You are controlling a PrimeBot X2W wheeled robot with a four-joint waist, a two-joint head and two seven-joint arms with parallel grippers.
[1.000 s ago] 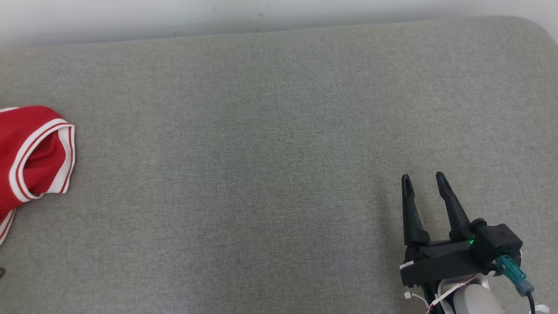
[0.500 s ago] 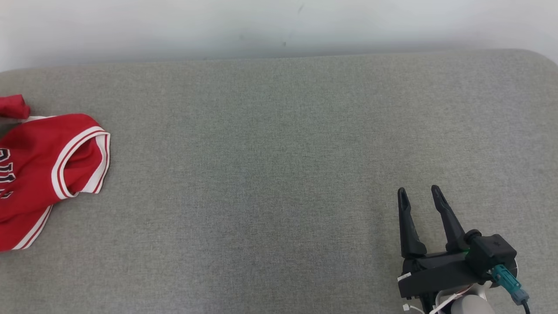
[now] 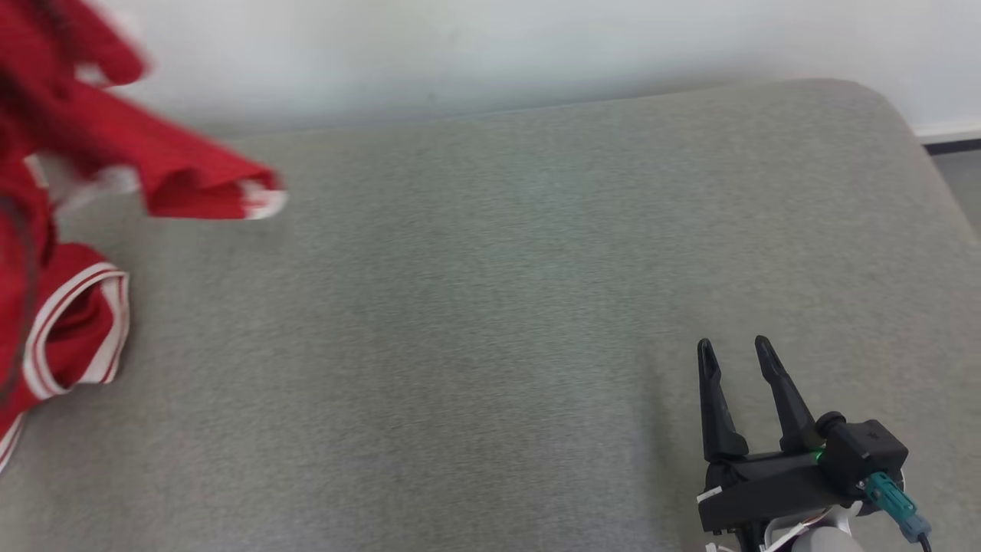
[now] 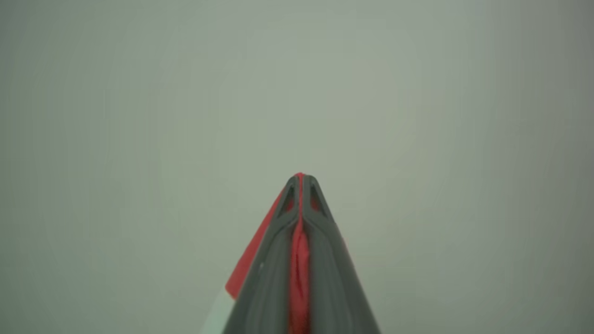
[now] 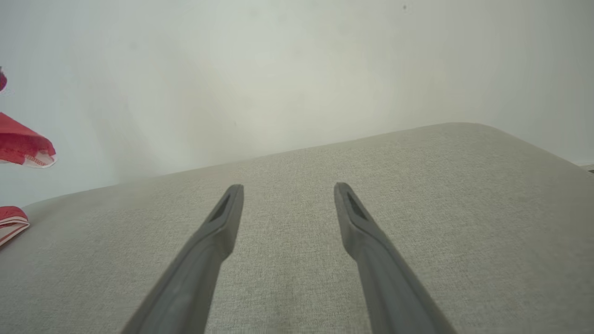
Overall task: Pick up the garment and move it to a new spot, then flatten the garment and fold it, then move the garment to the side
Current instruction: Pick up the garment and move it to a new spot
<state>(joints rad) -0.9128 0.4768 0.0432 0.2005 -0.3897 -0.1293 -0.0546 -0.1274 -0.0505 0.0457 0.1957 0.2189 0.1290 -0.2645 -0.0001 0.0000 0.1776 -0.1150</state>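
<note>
- Garment (image 3: pixel 176 172) at the upper left of the head view: red with white-striped trim, blurred, one flap up in the air against the pale wall (image 3: pixel 490 46), and a lower part with a trimmed opening down on the grey cushion (image 3: pixel 490 307) at the left edge.
- Left gripper (image 4: pixel 300 178) in its wrist view: fingers pressed together, a strip of red cloth pinched between them right up to the tips.
- Right gripper (image 3: pixel 733 349) at the lower right of the head view — fingers spread, nothing between them, well apart from the garment.
- Right wrist view: red fabric at the far left edge, cushion beneath the spread fingers.
</note>
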